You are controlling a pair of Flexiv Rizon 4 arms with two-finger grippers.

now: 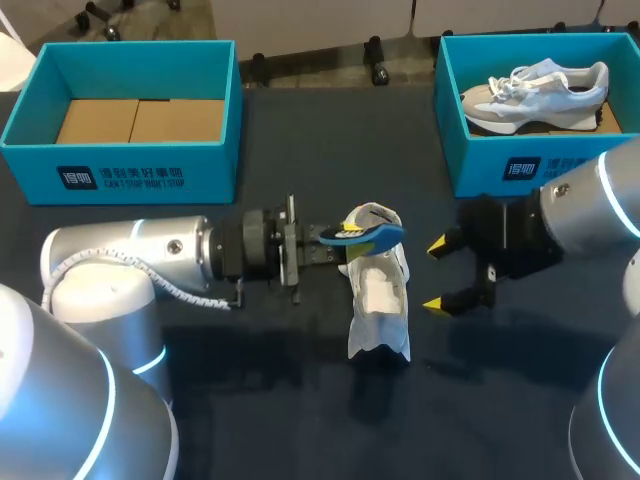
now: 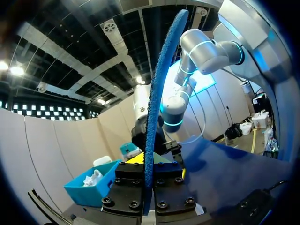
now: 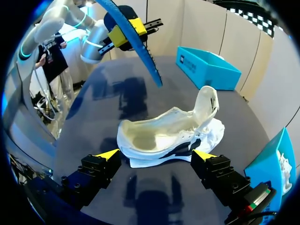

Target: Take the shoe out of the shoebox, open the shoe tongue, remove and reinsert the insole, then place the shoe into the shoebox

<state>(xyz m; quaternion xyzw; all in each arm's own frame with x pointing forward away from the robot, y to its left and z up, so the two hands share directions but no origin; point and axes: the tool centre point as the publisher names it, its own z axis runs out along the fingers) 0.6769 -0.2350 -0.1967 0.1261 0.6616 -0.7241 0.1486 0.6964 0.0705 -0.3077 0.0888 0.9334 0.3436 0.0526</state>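
Shoe (image 1: 380, 300), white and gaping, is lying on a dark table (image 1: 300, 400) before the open right pincer (image 1: 437, 273). Left pincer (image 1: 335, 238) is gripping the blue insole (image 1: 368, 235).

A shoe (image 1: 380, 300) lies mid-tabletop (image 1: 250, 400). An insole (image 1: 362, 236) is gripped above its far end in the left tool (image 1: 338, 239), which comes in from the left. The right tool (image 1: 437, 273) stands just right of the shoe, apart from it. Behind, one box (image 1: 130, 170) sits at the left; another (image 1: 520, 165), at the right, holds a second shoe (image 1: 535, 92).
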